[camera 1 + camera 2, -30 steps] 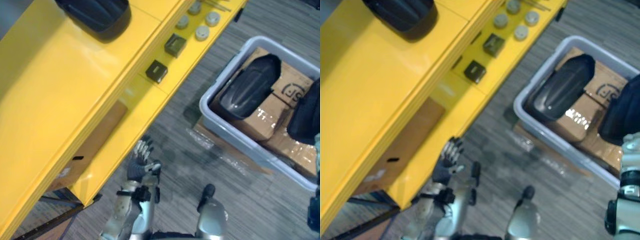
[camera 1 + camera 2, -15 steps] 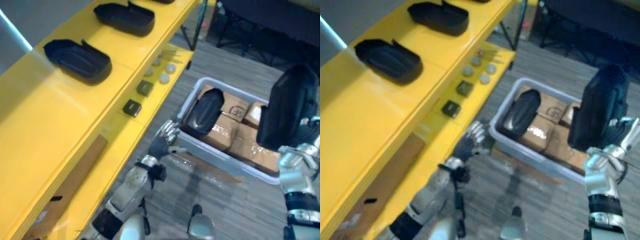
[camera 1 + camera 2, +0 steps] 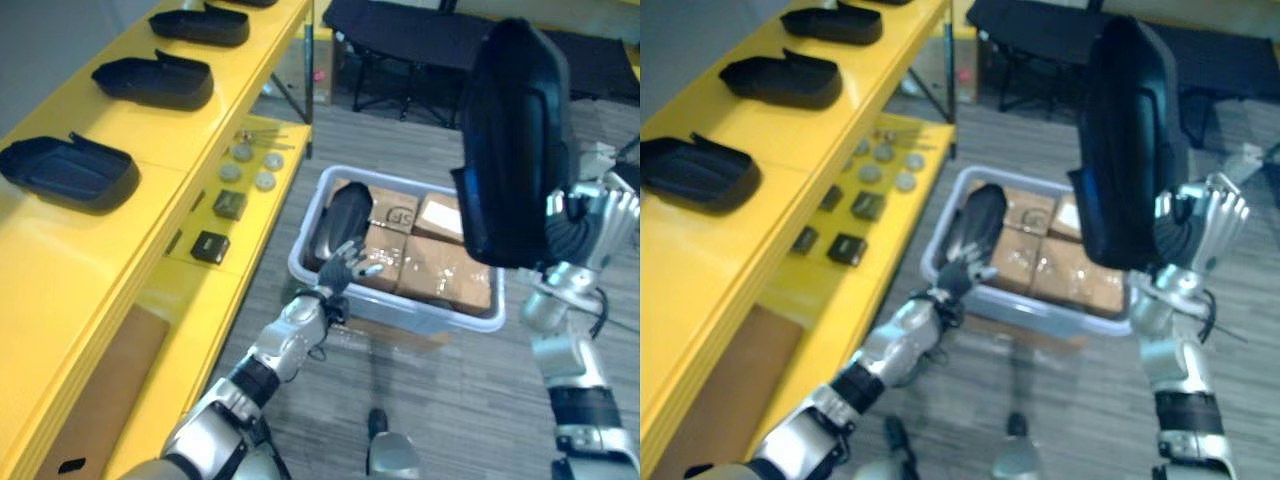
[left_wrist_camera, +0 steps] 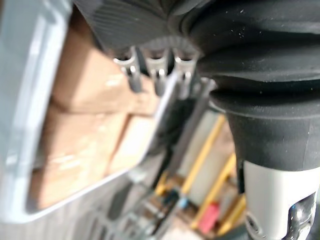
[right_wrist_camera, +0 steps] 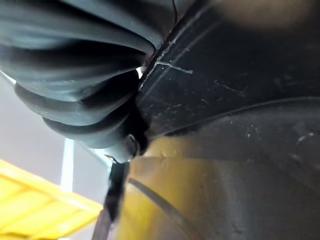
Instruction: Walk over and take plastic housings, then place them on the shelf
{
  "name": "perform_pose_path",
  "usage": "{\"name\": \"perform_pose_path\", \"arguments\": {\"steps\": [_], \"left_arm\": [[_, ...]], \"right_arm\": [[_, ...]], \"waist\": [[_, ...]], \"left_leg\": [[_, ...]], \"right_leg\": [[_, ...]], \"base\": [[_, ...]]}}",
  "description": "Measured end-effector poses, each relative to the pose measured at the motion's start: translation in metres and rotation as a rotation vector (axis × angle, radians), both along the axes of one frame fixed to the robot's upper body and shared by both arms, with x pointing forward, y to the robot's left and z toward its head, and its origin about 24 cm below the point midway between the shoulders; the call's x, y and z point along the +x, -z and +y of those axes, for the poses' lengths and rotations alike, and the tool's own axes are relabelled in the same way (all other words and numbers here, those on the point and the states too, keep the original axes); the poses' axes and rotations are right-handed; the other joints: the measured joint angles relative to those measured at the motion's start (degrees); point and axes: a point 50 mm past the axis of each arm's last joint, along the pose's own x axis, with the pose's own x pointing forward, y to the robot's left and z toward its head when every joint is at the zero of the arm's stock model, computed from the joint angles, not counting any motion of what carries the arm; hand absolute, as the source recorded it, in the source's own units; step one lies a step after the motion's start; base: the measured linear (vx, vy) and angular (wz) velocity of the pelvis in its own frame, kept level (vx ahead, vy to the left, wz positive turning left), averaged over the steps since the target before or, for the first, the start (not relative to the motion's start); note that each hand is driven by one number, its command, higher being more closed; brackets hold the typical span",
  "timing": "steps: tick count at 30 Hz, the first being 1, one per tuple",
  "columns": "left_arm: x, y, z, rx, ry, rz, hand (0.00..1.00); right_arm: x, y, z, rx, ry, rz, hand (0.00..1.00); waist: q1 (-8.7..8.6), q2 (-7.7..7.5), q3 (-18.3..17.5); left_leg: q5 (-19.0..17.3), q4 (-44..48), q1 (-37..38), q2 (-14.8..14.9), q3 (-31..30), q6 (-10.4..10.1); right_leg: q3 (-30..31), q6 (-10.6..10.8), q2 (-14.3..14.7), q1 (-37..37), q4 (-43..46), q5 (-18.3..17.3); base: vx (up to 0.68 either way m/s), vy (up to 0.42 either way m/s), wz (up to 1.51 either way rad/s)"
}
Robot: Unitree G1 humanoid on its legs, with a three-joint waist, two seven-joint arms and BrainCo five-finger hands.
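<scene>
The right hand (image 3: 590,225) was up high on the robot's right, its fingers curled round the lower edge of a black plastic housing (image 3: 510,140). The housing stood on end: a long, rounded shell, smooth and glossy, with a faint blue sheen down one side. In the right wrist view its dark skin lay close against the ribbed cover and showed fine scratches and a moulded seam.

The left hand (image 3: 345,268) reached out at the near left corner of a grey bin (image 3: 400,312). It held nothing, with its fingers (image 4: 157,75) straight and slightly spread; whether they touched the rim could not be told.

The bin was a pale plastic tub with rounded corners, set on grey striped carpet (image 3: 450,400). It was packed with brown cardboard boxes (image 3: 440,270) whose tape caught the light. A second housing (image 3: 345,215) leaned on the boxes at the bin's left end, domed side up and shiny.

Along the robot's left ran a yellow shelf (image 3: 120,230) of smooth, glossy painted panels. On its top level lay four more housings (image 3: 65,172) (image 3: 152,80) (image 3: 200,25) in a row, well apart. They lay hollow side up, like shallow matte trays with a raised tab.

The lower ledge carried four small dark square blocks (image 3: 209,246) and, beyond them, a cluster of flat grey discs (image 3: 250,172). A brown board (image 3: 95,400) lay below that
</scene>
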Motion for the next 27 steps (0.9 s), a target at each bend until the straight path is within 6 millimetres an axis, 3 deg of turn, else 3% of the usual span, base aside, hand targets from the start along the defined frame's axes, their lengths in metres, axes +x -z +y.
{"name": "perform_pose_path", "arguments": {"steps": [7, 19, 27], "left_arm": [[0.003, 0.012, 0.008, -0.006, -0.068, 0.032, 0.0], [-0.007, 0.017, -0.016, -0.097, 0.018, 0.056, 0.0], [-0.02, 0.019, -0.037, -0.31, 0.193, 0.142, 0.0]], "right_arm": [[-0.009, 0.019, 0.018, -0.035, -0.117, 0.036, 1.0], [-0.021, 0.047, 0.039, 0.024, -0.209, 0.115, 1.0], [-0.02, 0.057, 0.058, 0.029, -0.285, 0.171, 1.0]], "waist": [[-1.26, 0.42, -2.56], [-1.2, -0.03, -4.45], [-1.12, -0.04, -4.5]], "left_leg": [[-0.25, -0.08, 0.94, 0.32, -0.05, -0.19], [-0.42, -0.08, 1.5, 0.11, 1.08, -0.11], [-0.33, -0.08, 1.58, 0.05, 0.56, -0.03]], "right_leg": [[0.35, -0.34, 0.24, 0.75, -0.28, -0.02], [1.58, -0.14, 0.11, 1.23, -2.06, 0.66], [1.19, 0.02, 0.11, 1.78, -2.22, 1.01]], "base": [[-0.03, 0.001, -0.03], [-0.01, 0.004, -0.05], [0.04, -0.002, 0.03]]}}
